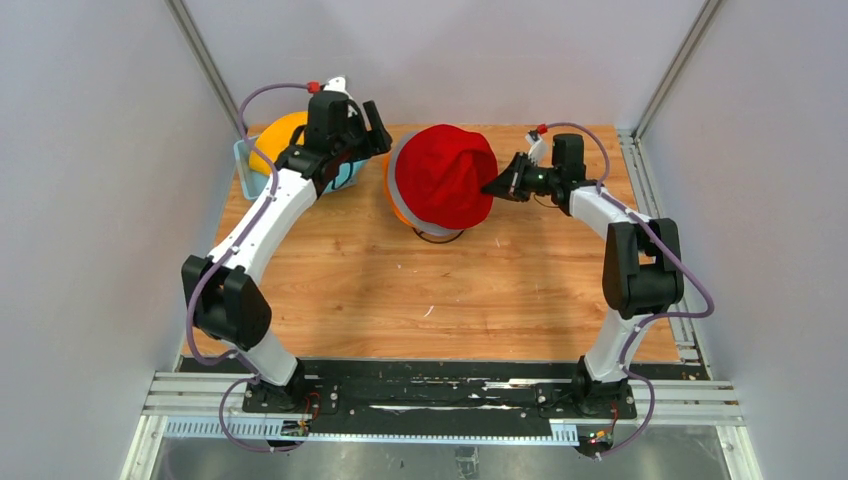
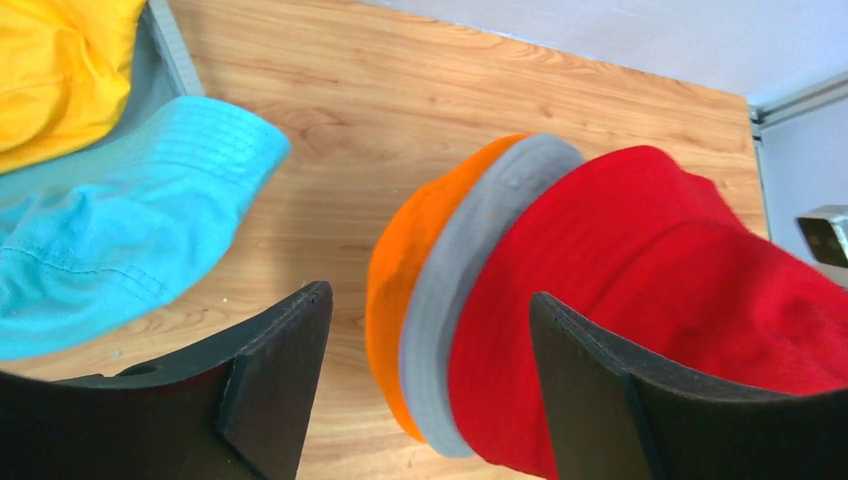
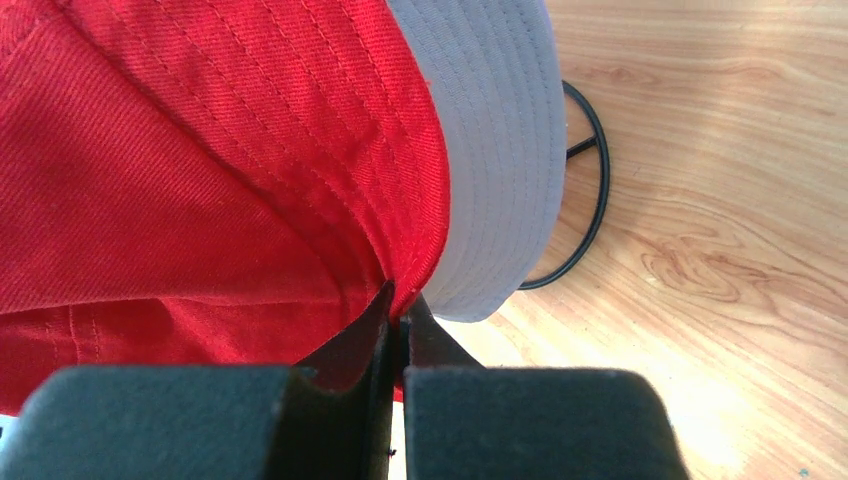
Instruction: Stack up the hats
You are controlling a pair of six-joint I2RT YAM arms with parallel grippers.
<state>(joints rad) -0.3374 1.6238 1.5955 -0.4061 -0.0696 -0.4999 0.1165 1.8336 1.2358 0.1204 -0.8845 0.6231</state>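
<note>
Between the fingertips of our right gripper (image 3: 400, 312) we are pinching the brim of the red hat (image 3: 200, 150); the jaws are pressing flat together on that fold of cloth, with no gap showing. Just past the pinch, to the gripper's right, the grey hat (image 3: 500, 140) is peeking out from under the red one. Beyond it, the ring of the black wire stand (image 3: 598, 190) is resting on the wooden table (image 3: 720, 250). The red hat is thus sitting on top of the pile, crumpled and leaning, directly ahead of the right gripper.

Our left gripper (image 2: 428, 300) is hanging empty, its fingers standing wide apart. Straight ahead, framed between them, we are seeing the pile edge-on: the orange hat (image 2: 405, 270) toward the left finger, grey in the middle, red toward the right finger. Off to that gripper's left, the teal hat (image 2: 120, 230) is lying with its brim spilling over the light blue basket (image 2: 170, 50), and the yellow hat (image 2: 55, 70) is lying farther back inside.

We are judging the red hat to be the next one due. The move is turning on its lying right of the left gripper: that arm is plainly the free one, while the right is occupied at the pile's other side. Its free edge seems to be reaching toward the left gripper, so a move right onto that edge looks called for.
</note>
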